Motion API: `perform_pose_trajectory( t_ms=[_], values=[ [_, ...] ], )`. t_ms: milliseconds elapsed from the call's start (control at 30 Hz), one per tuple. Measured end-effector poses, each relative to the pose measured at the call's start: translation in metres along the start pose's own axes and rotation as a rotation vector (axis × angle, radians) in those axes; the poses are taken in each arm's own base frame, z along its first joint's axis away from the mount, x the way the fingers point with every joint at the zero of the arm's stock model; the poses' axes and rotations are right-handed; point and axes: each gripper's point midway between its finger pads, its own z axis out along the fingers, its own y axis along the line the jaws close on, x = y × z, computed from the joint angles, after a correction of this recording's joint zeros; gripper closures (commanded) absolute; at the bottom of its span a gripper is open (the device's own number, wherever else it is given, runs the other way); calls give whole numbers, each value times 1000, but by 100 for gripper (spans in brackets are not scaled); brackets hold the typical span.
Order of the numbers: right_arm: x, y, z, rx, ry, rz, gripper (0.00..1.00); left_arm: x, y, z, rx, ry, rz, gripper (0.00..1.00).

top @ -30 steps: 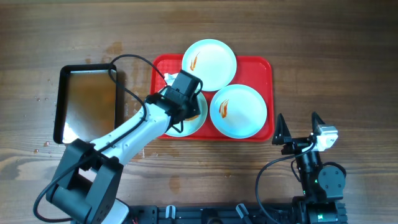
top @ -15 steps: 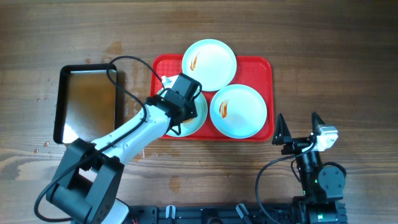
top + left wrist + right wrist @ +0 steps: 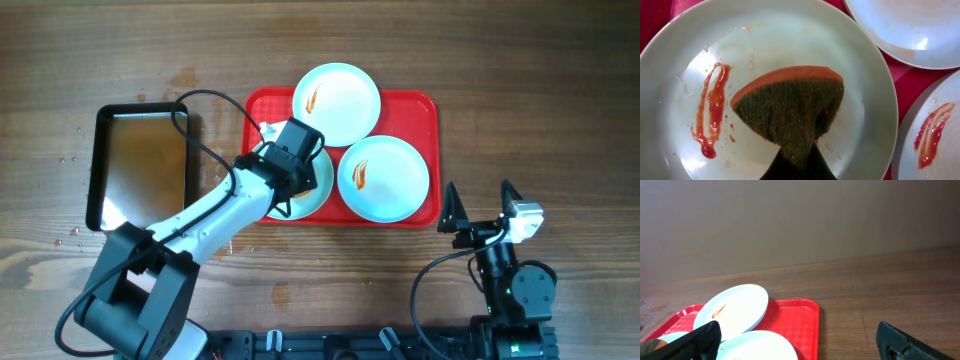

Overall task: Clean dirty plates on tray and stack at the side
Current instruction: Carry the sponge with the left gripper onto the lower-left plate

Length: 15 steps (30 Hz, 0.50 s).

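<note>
Three white plates lie on the red tray (image 3: 422,112): one at the back (image 3: 336,104), one at the right (image 3: 383,178), and a left one (image 3: 318,188) partly under my left arm. My left gripper (image 3: 291,160) (image 3: 797,167) is shut on a green-and-orange sponge (image 3: 790,110), which rests on the left plate (image 3: 770,45) beside a red sauce smear (image 3: 712,115). The right plate (image 3: 935,135) shows its own smear. My right gripper (image 3: 480,208) (image 3: 797,326) stands open and empty off the tray's near right corner, facing the back of the table.
A black-rimmed metal pan (image 3: 100,165) sits left of the tray on the wooden table (image 3: 530,80). A few water drops (image 3: 75,232) lie near the pan's front corner. My left arm's cable (image 3: 205,150) loops over the pan's right edge.
My left gripper with the sponge shifted slightly across the left plate during the first half second, then held still. The right arm has not moved.
</note>
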Motion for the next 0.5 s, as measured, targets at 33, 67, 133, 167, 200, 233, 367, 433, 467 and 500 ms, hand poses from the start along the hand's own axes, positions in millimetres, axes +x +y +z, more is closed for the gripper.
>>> perform_pose_trajectory(
  t_ms=[33, 67, 133, 167, 200, 233, 367, 433, 467, 500],
  values=[
    [0, 0, 0, 0, 0, 0, 0, 0, 0, 0, 0, 0, 0, 96],
    [0, 0, 0, 0, 0, 0, 0, 0, 0, 0, 0, 0, 0, 96],
    [0, 0, 0, 0, 0, 0, 1, 0, 0, 0, 0, 0, 0, 96],
    [0, 0, 0, 0, 0, 0, 0, 0, 0, 0, 0, 0, 0, 96],
    [0, 0, 0, 0, 0, 0, 0, 0, 0, 0, 0, 0, 0, 96],
    [0, 0, 0, 0, 0, 0, 0, 0, 0, 0, 0, 0, 0, 96],
    [0, 0, 0, 0, 0, 0, 0, -1, 1, 0, -7, -6, 0, 96],
    [0, 0, 0, 0, 0, 0, 0, -4, 5, 0, -28, -25, -1, 96],
    [0, 0, 0, 0, 0, 0, 0, -6, 6, 0, -36, -33, -3, 96],
    [0, 0, 0, 0, 0, 0, 0, -7, 7, 0, -43, -39, -3, 96]
  ],
)
